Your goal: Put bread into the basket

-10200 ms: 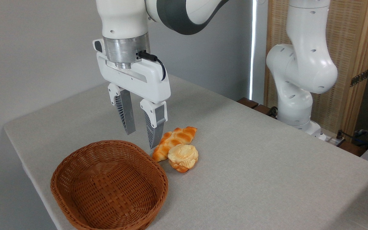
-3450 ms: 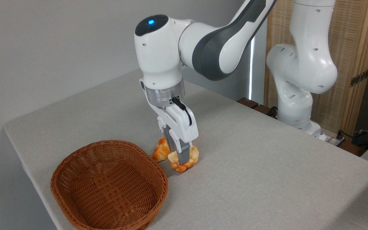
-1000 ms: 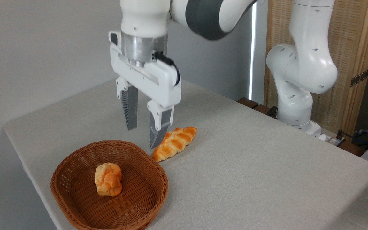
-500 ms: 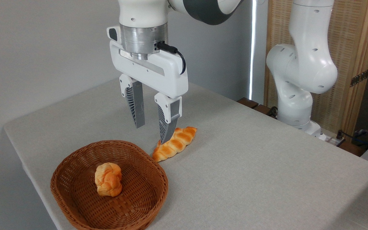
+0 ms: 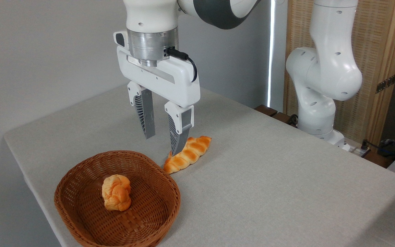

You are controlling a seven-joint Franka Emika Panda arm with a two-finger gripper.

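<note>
The claw point(image 5: 162, 145) hangs empty above the counter point(image 5: 269, 178), its two grey ribbed fingers point(image 5: 146, 116) spread apart with clear air between them, nothing gripped. It sits high, off to the upper right of the basket, and its nearer fingertip points down just above the left end of the braided loaf point(image 5: 188, 154), though whether it touches the loaf I cannot tell from this angle. That loaf lies on the counter just beside the basket's far right rim, outside it. Move out and down and there is the bread point(image 5: 116, 192), the small knobbly bun, resting on its side on the woven floor of the wicker basket point(image 5: 81, 219), a little left of centre and clear of the walls. So the job reads as done: bun in, claw let go and lifted away. What is left looks like only a retreat of the arm point(image 5: 321, 68), unless the braided loaf is meant to follow, and the task sentence does not say so. Nothing else sits on the counter near the action
</note>
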